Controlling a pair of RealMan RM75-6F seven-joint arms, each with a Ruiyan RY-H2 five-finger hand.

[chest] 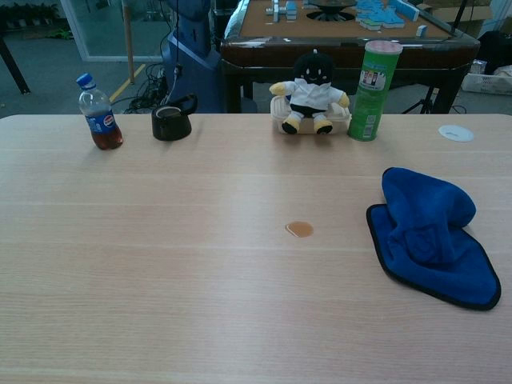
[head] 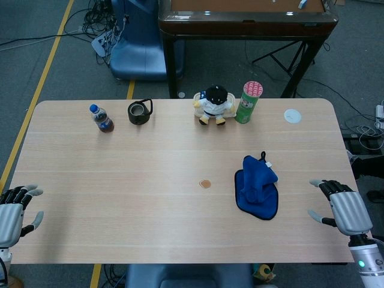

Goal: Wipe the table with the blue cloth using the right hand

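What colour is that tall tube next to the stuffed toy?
The tube is green with a pink top, clearest in the chest view.

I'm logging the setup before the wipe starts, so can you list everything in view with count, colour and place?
blue cloth: one, blue, crumpled on the table's right half
spill: one, brownish, mid-table, left of the cloth
cola bottle: one, blue cap, dark drink, far left
mug: one, black, right of the bottle
plush toy: one, black and white, far centre
snack can: one, green, right of the toy
round lid: one, white, far right
table: one, light wood
left hand: one, grey, open, near-left edge
right hand: one, grey, open, right of the cloth, apart from it
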